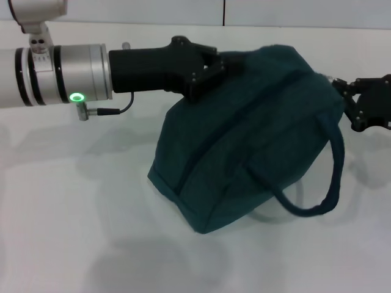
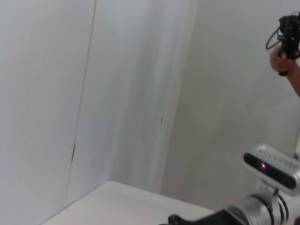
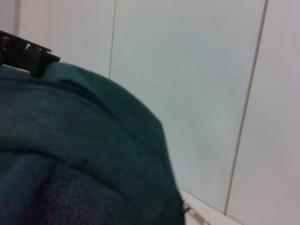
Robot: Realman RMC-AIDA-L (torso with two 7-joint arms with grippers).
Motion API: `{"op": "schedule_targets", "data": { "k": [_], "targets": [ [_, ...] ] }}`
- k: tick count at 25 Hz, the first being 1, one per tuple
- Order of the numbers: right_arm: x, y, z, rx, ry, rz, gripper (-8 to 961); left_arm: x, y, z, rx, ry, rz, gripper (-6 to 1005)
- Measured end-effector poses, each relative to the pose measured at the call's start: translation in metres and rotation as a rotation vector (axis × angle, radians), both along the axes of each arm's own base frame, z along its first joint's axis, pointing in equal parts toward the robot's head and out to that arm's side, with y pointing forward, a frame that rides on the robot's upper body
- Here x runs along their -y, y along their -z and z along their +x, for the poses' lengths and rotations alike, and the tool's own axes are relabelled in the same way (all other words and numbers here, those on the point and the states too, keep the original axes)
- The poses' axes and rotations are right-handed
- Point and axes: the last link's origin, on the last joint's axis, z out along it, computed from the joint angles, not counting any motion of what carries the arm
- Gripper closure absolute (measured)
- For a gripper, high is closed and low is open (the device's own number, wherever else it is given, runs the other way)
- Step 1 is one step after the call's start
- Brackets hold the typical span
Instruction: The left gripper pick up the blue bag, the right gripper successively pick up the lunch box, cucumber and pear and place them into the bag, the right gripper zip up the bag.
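The blue bag (image 1: 244,146) hangs tilted just above the white table, its top seam closed and one cord handle (image 1: 333,177) drooping at its right. My left gripper (image 1: 221,66) is shut on the fabric at the bag's upper left end. My right gripper (image 1: 342,104) is shut on the bag's upper right end. In the right wrist view the bag (image 3: 84,150) fills the lower left of the frame, with the left gripper (image 3: 26,54) at its far end and a small metal ring pull (image 3: 188,211) hanging loose. The lunch box, cucumber and pear are out of view.
The white table (image 1: 73,232) spreads under and around the bag, with a pale wall behind. In the left wrist view a person's hand holding a black device (image 2: 287,37) shows high by the wall, and a grey camera unit (image 2: 272,169) lower down.
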Motion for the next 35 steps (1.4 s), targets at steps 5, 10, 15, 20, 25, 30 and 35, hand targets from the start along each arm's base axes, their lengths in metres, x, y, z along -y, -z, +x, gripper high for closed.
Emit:
{"op": "schedule_targets", "data": {
  "k": [5, 10, 15, 20, 25, 30, 35],
  "targets": [
    [0.003, -0.006, -0.006, -0.080, 0.005, -0.017, 931, 0.003, 0.005, -0.004, 0.053, -0.038, 0.045, 913],
    [0.004, -0.017, -0.002, -0.132, 0.045, -0.040, 845, 0.008, -0.005, -0.018, 0.172, -0.105, 0.136, 840],
    [0.016, -0.034, 0.000, -0.176, 0.019, -0.027, 674, 0.023, -0.018, -0.040, 0.291, -0.128, 0.296, 679],
    [0.041, -0.052, -0.030, -0.319, -0.211, -0.104, 447, 0.047, -0.026, -0.045, 0.381, -0.038, 0.368, 586],
    [0.048, -0.032, -0.059, -0.304, -0.369, -0.267, 379, 0.066, -0.008, -0.058, 0.327, 0.013, 0.406, 493],
    [0.043, -0.017, -0.070, -0.297, -0.392, -0.325, 352, 0.089, 0.007, -0.071, 0.274, 0.057, 0.443, 218],
    [0.041, -0.015, -0.072, -0.285, -0.408, -0.323, 352, 0.097, 0.005, -0.077, 0.279, 0.050, 0.452, 200]
  ]
}}
